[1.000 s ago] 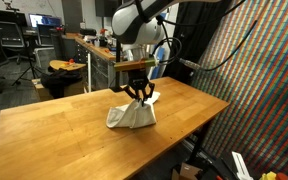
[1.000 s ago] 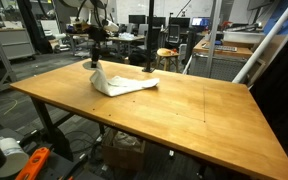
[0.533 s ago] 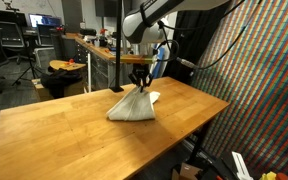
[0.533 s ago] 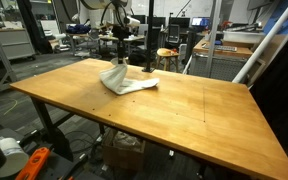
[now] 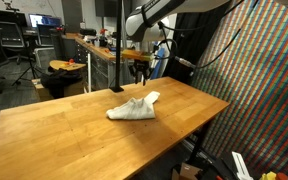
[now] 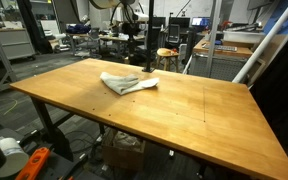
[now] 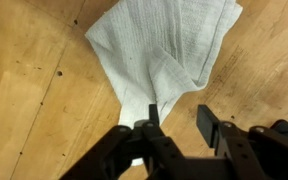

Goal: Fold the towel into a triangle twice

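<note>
Loads of room here. The surface point(image 5: 44, 130) is bare wood on every side of the towel point(image 5: 132, 109), which lies low and rumpled, so a claw could slide in from any side or drop straight down. The claw point(image 5: 139, 72) hangs clear above it with its jaws apart and open air underneath. The only tight spots are the colourful patterned wall point(image 5: 269, 70) standing beside one edge of the surface, the black upright post at the far edge and the cluttered benches point(image 5: 84, 45) past the far edge.
</note>
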Controlling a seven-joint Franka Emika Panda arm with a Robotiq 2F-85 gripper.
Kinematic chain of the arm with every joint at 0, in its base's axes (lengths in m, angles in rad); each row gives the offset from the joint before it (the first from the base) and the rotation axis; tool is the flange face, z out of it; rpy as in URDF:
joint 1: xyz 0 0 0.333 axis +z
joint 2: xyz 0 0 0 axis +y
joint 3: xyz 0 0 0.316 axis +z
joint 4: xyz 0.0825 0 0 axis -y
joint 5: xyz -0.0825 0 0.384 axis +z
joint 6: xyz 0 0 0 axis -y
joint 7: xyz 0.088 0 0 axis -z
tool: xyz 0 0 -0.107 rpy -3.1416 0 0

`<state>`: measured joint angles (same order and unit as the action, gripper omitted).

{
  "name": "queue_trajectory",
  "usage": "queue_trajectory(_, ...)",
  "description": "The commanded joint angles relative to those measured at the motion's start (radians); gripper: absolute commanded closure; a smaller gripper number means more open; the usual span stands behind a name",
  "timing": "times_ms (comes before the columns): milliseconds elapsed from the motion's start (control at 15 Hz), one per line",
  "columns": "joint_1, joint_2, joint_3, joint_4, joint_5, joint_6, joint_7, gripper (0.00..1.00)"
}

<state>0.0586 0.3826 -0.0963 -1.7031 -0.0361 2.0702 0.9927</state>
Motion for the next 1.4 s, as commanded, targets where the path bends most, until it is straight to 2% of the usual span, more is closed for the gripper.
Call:
queue_trajectory(0,0.029,-0.096,0.002,-0.088,-0.040,0.032,0.036,0.21)
queue_trajectory(200,0.064,-0.221,0.022,-0.205,-0.076,0.015,0.062,0.01)
queue_trajectory(267,0.076,-0.272,0.034,-0.251,-0.088,0.011,0.078,0.00)
queue_trajectory(400,0.089,-0.358,0.067,-0.320,-0.104,0.000,0.106,0.00)
queue_trajectory(467,0.096,-0.412,0.086,-0.369,-0.122,0.033,0.151,0.00)
queue_trajectory(533,0.062,-0.280,0.086,-0.247,-0.085,-0.004,0.089,0.00)
queue_trajectory(800,0.066,-0.394,0.122,-0.344,-0.100,-0.001,0.132,0.00)
queue_trajectory(1333,0.064,-0.394,0.118,-0.356,-0.100,0.009,0.132,0.00)
